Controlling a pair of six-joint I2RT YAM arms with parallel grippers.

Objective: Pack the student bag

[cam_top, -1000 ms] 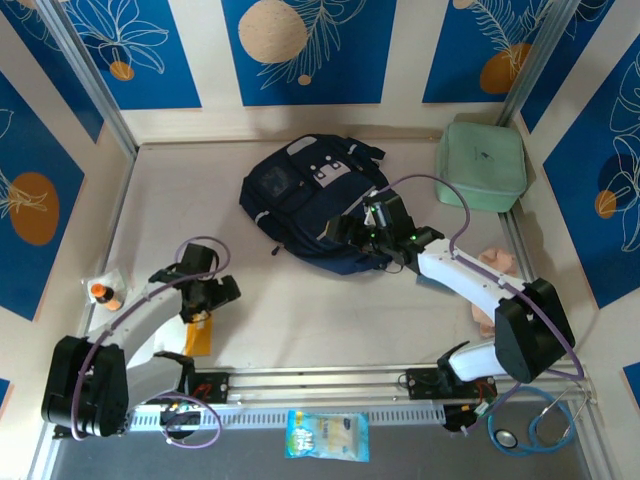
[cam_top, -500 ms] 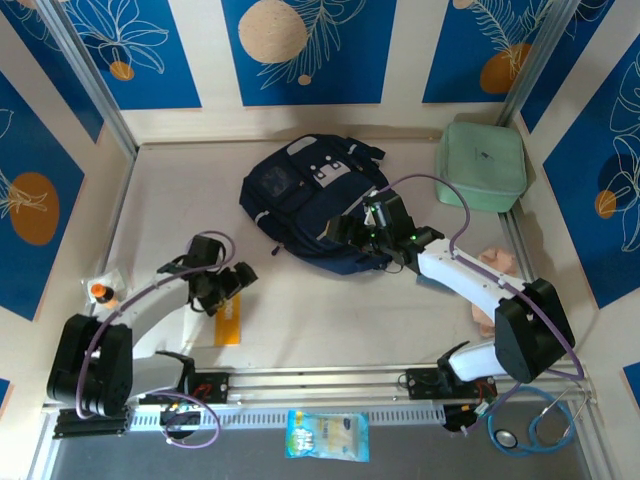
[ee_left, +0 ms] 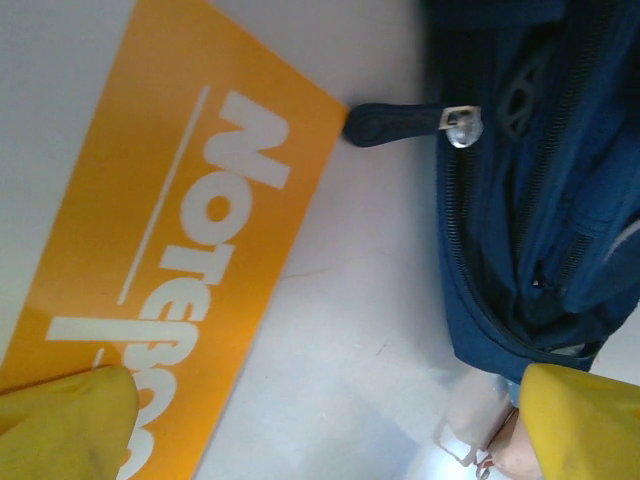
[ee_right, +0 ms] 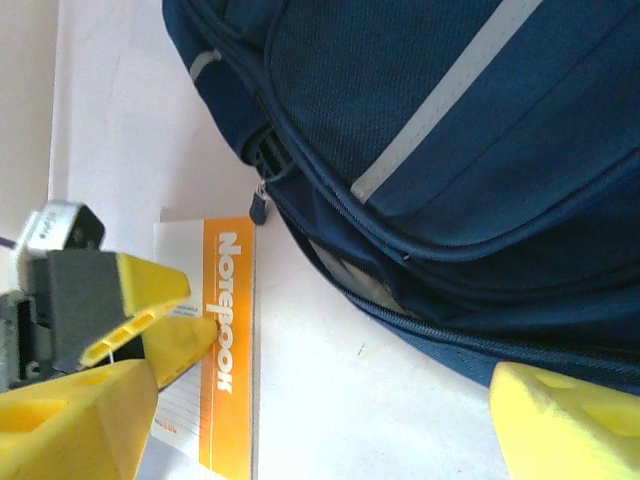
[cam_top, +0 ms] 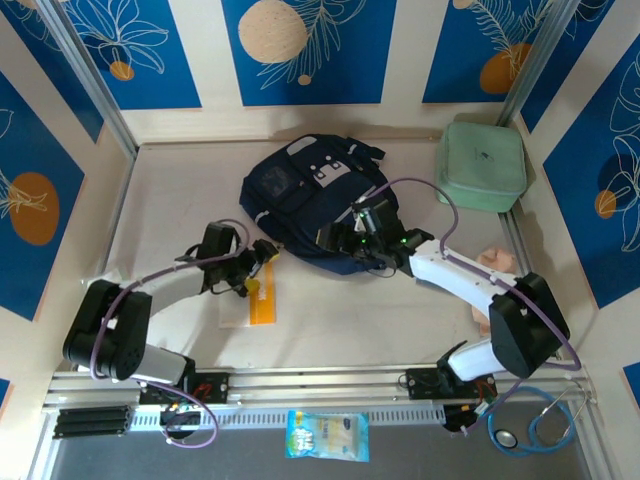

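Note:
The student bag [cam_top: 310, 205], navy with grey-white panels, lies at the back middle of the table. Its lower zippered edge [ee_right: 420, 170] and a dark zipper pull [ee_left: 395, 122] show close up. A white notebook with an orange stripe [cam_top: 252, 302] lies flat just left of the bag's front corner. My left gripper [cam_top: 256, 272] hovers over the notebook [ee_left: 170, 260], jaws wide open, one yellow fingertip [ee_right: 175, 335] touching the orange stripe. My right gripper [cam_top: 340, 240] is open at the bag's front edge, its fingertips [ee_right: 565, 420] spread over bare table beside the zipper.
A pale green square zip case [cam_top: 482, 165] sits at the back right corner. Something pink [cam_top: 497, 262] lies by the right wall. A snack packet [cam_top: 327, 435] and a stethoscope [cam_top: 530, 425] lie in front of the arm bases. Walls close in the table on three sides.
The left gripper has swept right and away from me towards the bag, and the notebook has slid along with it. The right gripper has shifted slightly left along the bag's front edge.

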